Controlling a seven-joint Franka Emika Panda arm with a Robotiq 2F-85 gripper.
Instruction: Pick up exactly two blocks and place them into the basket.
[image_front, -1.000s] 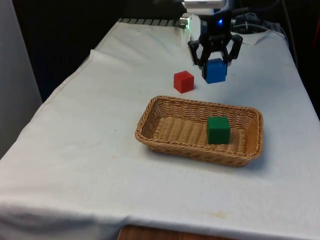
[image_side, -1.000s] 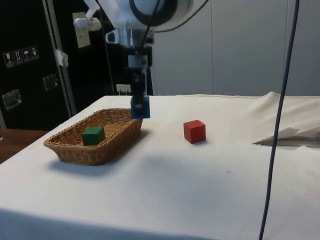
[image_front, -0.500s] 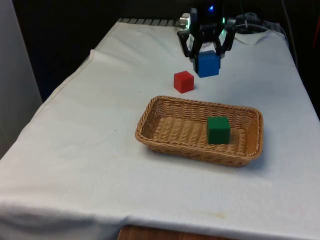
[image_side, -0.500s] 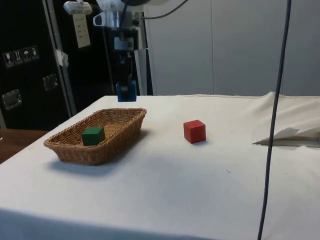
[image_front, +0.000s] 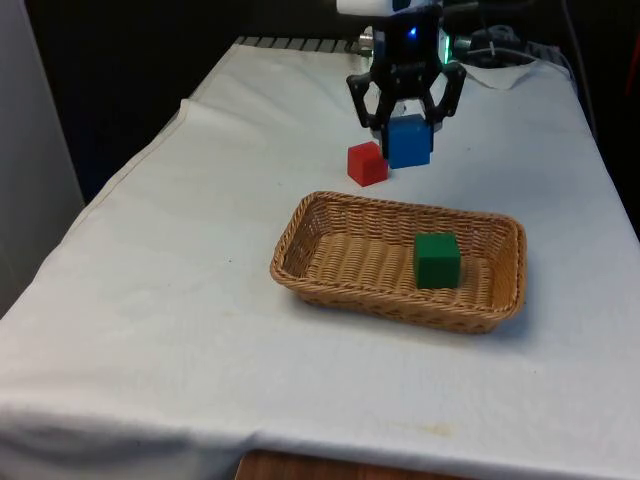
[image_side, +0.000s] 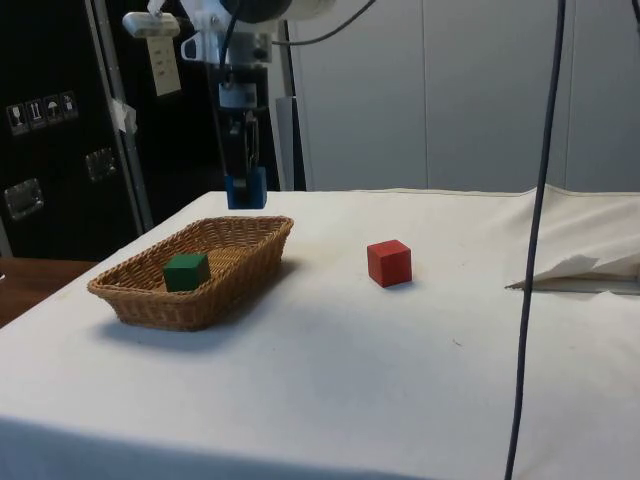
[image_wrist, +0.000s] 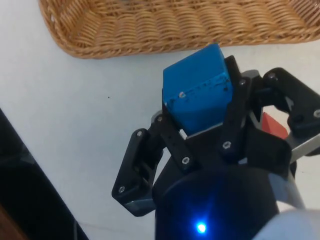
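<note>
Hanging above the tabletop (image_front: 200, 250), the fingers (image_front: 372, 98) were clamped on the blue block (image_front: 408, 140), beyond the basket (image_front: 398, 300) with the green block (image_front: 437, 260)

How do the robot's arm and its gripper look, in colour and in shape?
The arm is white and rounded, with a dark cable looping from it. The gripper is black, with two fingers built of jointed links held by small silver screws.

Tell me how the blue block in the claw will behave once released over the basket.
The solid blue cube block, clamped in the black claw, looks rigid, so it probably won't deform. Its flat faces suggest it will settle rather than roll. The woven wicker basket may make it tip slightly.
</note>
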